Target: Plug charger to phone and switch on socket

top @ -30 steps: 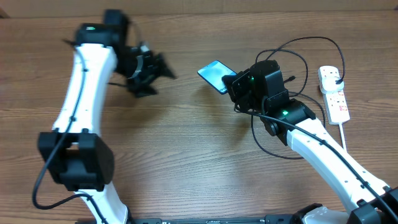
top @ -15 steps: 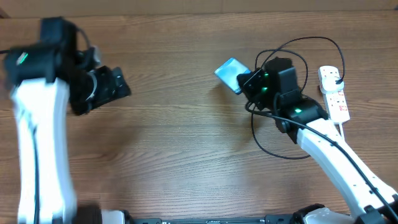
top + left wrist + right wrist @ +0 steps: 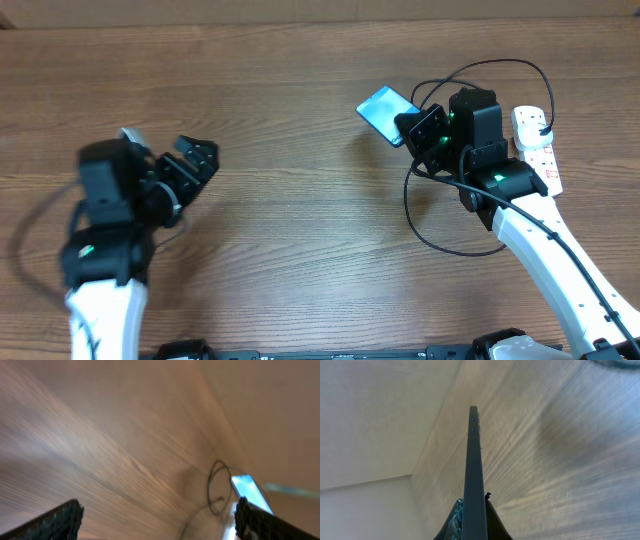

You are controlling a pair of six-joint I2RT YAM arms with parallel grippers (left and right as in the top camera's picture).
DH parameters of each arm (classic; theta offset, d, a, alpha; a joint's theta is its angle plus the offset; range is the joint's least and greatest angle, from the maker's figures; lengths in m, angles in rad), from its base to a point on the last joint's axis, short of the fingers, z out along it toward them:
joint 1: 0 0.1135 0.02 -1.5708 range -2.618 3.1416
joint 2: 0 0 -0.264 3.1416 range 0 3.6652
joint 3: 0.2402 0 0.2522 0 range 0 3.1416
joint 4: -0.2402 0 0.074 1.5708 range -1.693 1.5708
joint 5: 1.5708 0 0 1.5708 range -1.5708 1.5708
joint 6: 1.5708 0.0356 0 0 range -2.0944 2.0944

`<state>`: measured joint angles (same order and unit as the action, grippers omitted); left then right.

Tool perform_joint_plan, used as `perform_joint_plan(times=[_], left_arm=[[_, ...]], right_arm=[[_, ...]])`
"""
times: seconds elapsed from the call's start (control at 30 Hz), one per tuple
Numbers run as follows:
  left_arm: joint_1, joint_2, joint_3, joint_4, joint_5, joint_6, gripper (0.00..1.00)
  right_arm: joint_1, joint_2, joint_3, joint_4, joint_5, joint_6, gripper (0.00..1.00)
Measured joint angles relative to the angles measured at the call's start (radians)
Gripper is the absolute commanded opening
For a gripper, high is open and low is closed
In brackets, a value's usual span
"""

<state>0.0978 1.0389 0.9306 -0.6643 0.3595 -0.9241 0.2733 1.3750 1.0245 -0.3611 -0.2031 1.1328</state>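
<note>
Right now I am holding the phone (image 3: 387,107) by 1 end in my right end effector (image 3: 414,126), with my fingers (image 3: 493,521) pinching narrowly on its 2 flat faces. From my right wrist I am seeing it edge-on, pointing away from me over the bench (image 3: 300,250). From overhead its light-blue screen is facing up and tilting, near the far right part of the bench. The charger (image 3: 495,62) is lying in black loops around and under my right arm, and I cannot tell where its small connector is sitting. The socket (image 3: 548,178) is lying just right of my right wrist, with a white plug sitting in its far end. My left end effector (image 3: 193,162) is hanging wide and holding nothing, well apart from all 3 things, over the left side of the bench.
</note>
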Motion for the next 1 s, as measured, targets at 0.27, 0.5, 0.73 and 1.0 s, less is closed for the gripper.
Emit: perform_joint_plan(times=[0.27, 0.5, 0.73, 1.0], left_arm=[[-0.003, 0.218, -0.246, 0.71, 0.326, -0.493, 0.94], [-0.078, 0.392, -0.25, 0.977, 0.487, -0.739, 0.9], [-0.166, 0.466, -0.251, 0.987, 0.497, -0.824, 0.82], [-0.17, 0.47, -0.251, 1.069, 0.481, -0.851, 0.76]], right_arm=[[0.004, 0.027, -0.002, 0.021, -0.13, 0.199, 0.04], [0.045, 0.157, -0.002, 0.157, -0.28, 0.285, 0.04], [0.088, 0.192, -0.002, 0.205, -0.346, 0.304, 0.04], [0.135, 0.192, -0.002, 0.211, -0.392, 0.288, 0.04]])
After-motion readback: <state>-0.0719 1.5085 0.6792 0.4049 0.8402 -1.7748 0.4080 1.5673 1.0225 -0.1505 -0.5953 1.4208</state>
